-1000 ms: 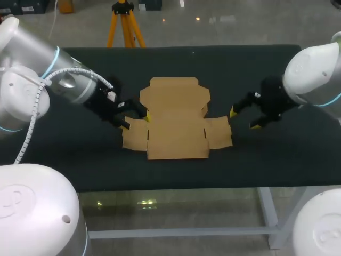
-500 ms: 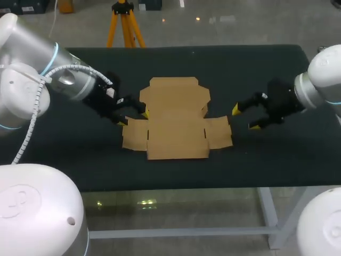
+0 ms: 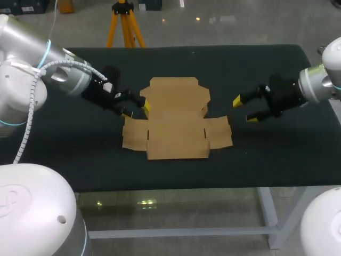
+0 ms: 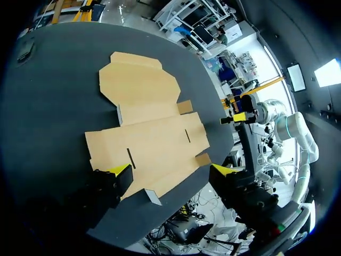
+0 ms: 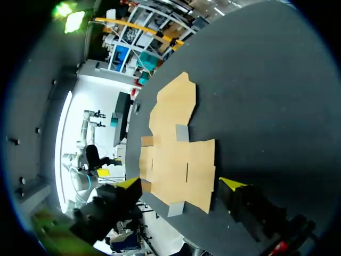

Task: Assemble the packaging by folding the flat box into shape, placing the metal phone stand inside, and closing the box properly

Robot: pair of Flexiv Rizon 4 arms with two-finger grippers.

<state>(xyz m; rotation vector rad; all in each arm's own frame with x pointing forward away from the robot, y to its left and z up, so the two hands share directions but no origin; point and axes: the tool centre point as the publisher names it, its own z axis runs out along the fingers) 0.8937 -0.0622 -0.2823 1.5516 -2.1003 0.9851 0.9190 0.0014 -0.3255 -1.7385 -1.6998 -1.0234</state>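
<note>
The flat brown cardboard box [image 3: 176, 120] lies unfolded in the middle of the black table, flaps spread out. My left gripper [image 3: 136, 110] hovers open at the box's left edge, its yellow tips just over the left flap. In the left wrist view the box [image 4: 149, 128] spreads ahead of and between the open fingers of that gripper [image 4: 170, 170]. My right gripper [image 3: 243, 109] stands open just off the box's right flap, apart from it. From the right wrist, the box [image 5: 176, 160] lies ahead of the open right gripper [image 5: 181, 184]. A small dark object, likely the metal phone stand, lies at the table's far left end.
The black table [image 3: 266, 160] has bare cloth all round the box, widest in front and at both ends. Across the box, the left wrist view catches my right gripper [image 4: 238, 110].
Both grippers have shifted toward the table's far side. The left one slid up along the box's left edge; the right arm drew back a little to the right. The box has not moved.
</note>
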